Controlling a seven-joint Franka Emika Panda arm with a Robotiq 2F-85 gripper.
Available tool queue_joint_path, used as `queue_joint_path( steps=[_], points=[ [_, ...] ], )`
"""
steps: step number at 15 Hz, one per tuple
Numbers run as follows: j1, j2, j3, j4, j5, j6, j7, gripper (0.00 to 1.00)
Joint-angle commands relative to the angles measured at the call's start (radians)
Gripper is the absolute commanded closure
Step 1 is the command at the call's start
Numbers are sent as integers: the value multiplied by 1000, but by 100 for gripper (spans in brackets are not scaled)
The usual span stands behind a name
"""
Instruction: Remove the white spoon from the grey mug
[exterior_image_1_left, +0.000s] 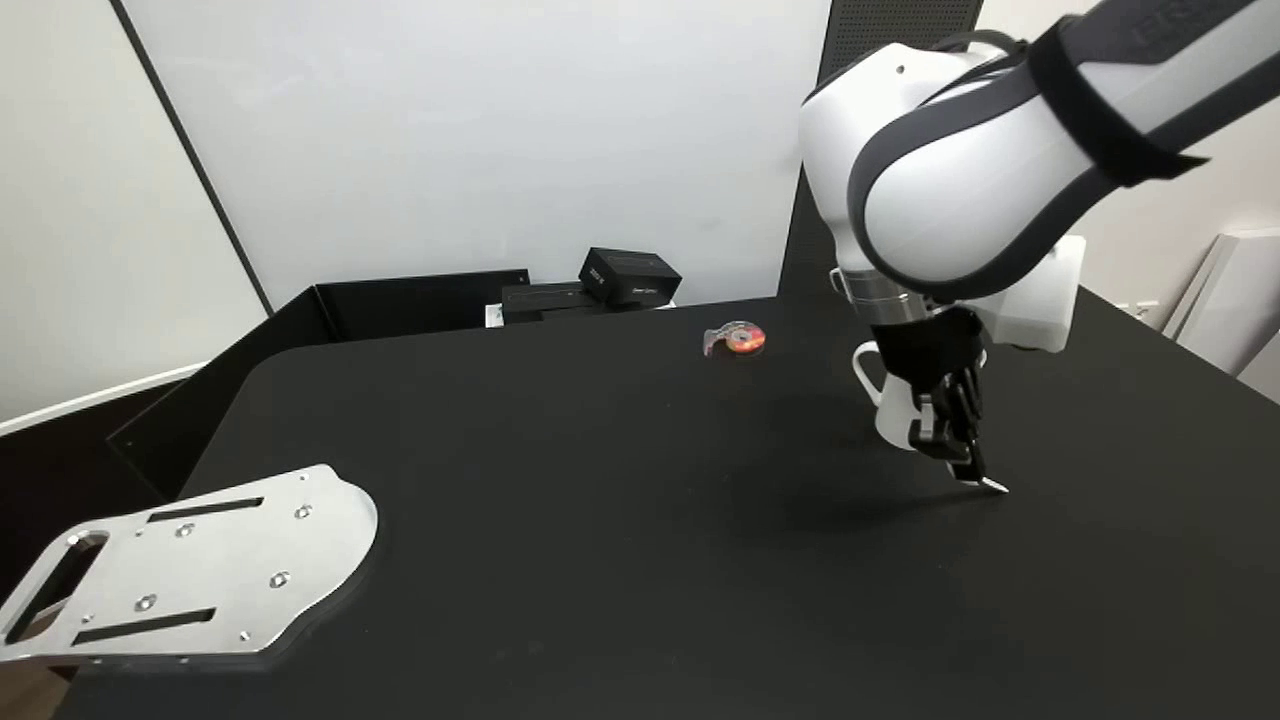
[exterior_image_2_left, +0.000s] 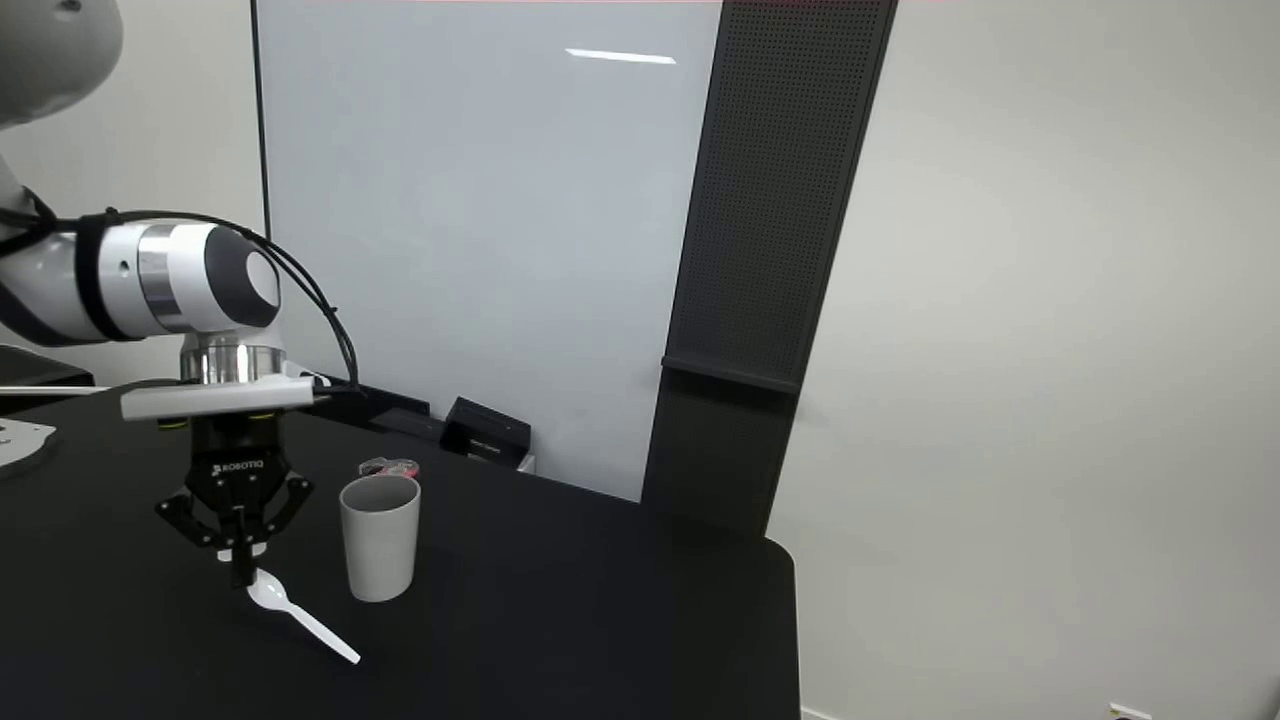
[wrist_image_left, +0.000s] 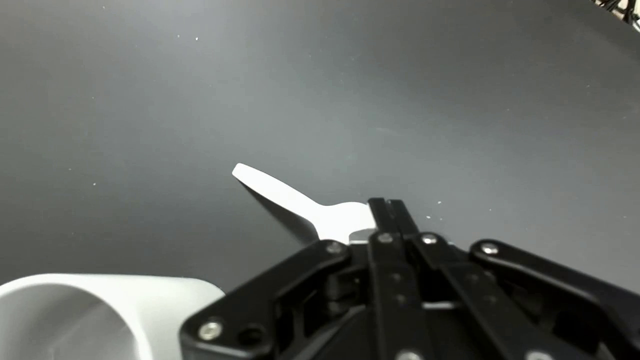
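Note:
The white spoon (exterior_image_2_left: 325, 632) is outside the grey mug, bowl at my fingertips and handle pointing away. In the wrist view the spoon (wrist_image_left: 280, 192) casts a shadow that widens from the handle tip towards the bowl, so it looks tilted. My gripper (wrist_image_left: 394, 202) is shut with the bowl's edge at its fingertips; the hold itself is partly hidden. The gripper (exterior_image_2_left: 243, 580) hangs low over the table. The grey mug (exterior_image_2_left: 380, 545) stands upright beside it; its mouth shows at the lower left of the wrist view (wrist_image_left: 165, 305). The arm partly hides the mug (exterior_image_1_left: 897, 415) in an exterior view.
A clear tape dispenser with a red-orange roll (exterior_image_1_left: 742, 338) lies near the table's back edge. A silver metal plate (exterior_image_1_left: 220, 565) lies at the table's left edge. Black boxes (exterior_image_1_left: 628, 278) stand behind the dark table (exterior_image_1_left: 540, 500).

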Motion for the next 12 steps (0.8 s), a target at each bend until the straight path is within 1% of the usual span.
queue_joint_path(
  steps=[1,4,5,7,9,10,12],
  points=[
    [19,25,-12,31,-14,0,44,71],
    [12,-4,-5,23,-3,40,38,53],
    [3,-12,4,22,14,62,27,45],
    [6,-38,-2,10,24,140,71,31],
    [4,-56,0,14,78,174,126,19],
    [2,-61,2,21,110,176,148,11],
    [4,-65,1,36,174,168,198,1]
  ],
)
